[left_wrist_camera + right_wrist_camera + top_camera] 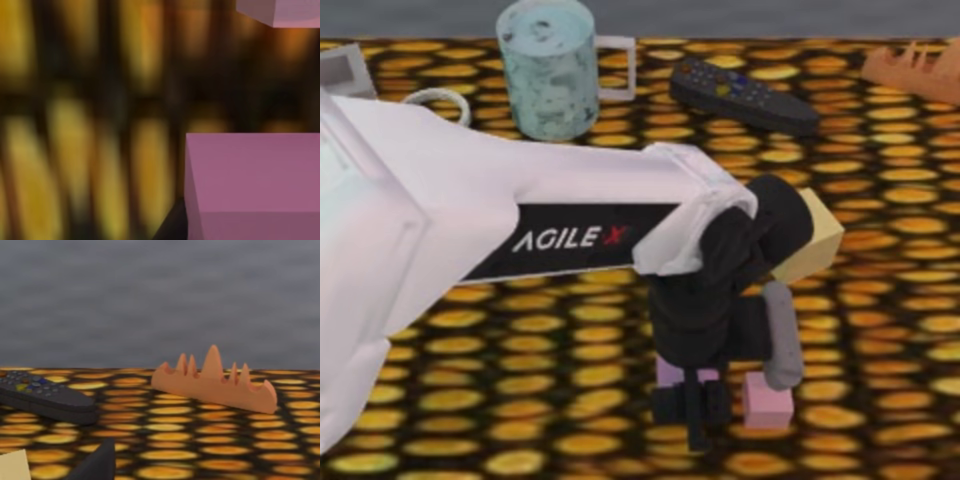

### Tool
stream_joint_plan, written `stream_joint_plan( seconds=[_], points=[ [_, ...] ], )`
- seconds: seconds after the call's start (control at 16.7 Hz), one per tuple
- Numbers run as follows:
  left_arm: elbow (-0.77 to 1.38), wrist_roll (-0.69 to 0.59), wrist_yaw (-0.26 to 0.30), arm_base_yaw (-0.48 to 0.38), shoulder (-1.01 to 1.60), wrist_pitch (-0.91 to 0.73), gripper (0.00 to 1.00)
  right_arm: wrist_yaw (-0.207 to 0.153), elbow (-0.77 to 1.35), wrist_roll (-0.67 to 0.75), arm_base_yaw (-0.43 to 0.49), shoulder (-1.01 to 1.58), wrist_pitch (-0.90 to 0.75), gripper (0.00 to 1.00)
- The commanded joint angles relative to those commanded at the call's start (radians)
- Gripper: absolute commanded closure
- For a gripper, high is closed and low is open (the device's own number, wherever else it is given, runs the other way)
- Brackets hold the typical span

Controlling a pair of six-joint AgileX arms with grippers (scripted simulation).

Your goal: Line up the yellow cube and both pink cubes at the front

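Table (880, 300): surface covered in an orange-and-yellow oval pattern.

Far left, rear edge: grey open box (342, 68), only a corner in frame. Beside it, a white ring-shaped item (440, 100), partly under the arm.

Left arm (470, 230): white, marked AGILEX, reaching from the left side across to the centre front.

Rear, left of centre: speckled pale-green mug (548, 65), upright, handle facing right.

Centre front: left gripper (695, 405), pointing down over the brighter pink cube (670, 372); finger state cannot be told. The left wrist view shows this cube (250, 180) close up.

Rear centre: dark remote control (740, 95), lying flat.

Just right of the gripper: smaller pale pink cube (766, 400), near the front edge.

Right of centre: yellow cube (812, 240), behind the pink cubes, partly hidden by the left arm's wrist.

Rear right: orange spiked piece (915, 65).

Right gripper: a dark tip (97, 462) shows in its own wrist view only; fingers cannot be judged.
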Motion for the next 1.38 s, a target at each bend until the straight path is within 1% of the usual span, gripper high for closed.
stream_joint_plan(
  seconds=[0.06, 0.84, 0.9, 1.38],
  points=[
    [0.000, 0.000, 0.000, 0.000, 0.000, 0.000, 1.00, 0.000, 0.000, 0.000, 0.000, 0.000, 0.000, 0.00],
    [0.000, 0.000, 0.000, 0.000, 0.000, 0.000, 0.02, 0.000, 0.000, 0.000, 0.000, 0.000, 0.000, 0.00],
    [0.000, 0.000, 0.000, 0.000, 0.000, 0.000, 0.00, 0.000, 0.000, 0.000, 0.000, 0.000, 0.000, 0.00],
    [0.000, 0.000, 0.000, 0.001, -0.001, 0.000, 0.00, 0.000, 0.000, 0.000, 0.000, 0.000, 0.000, 0.00]
  ],
)
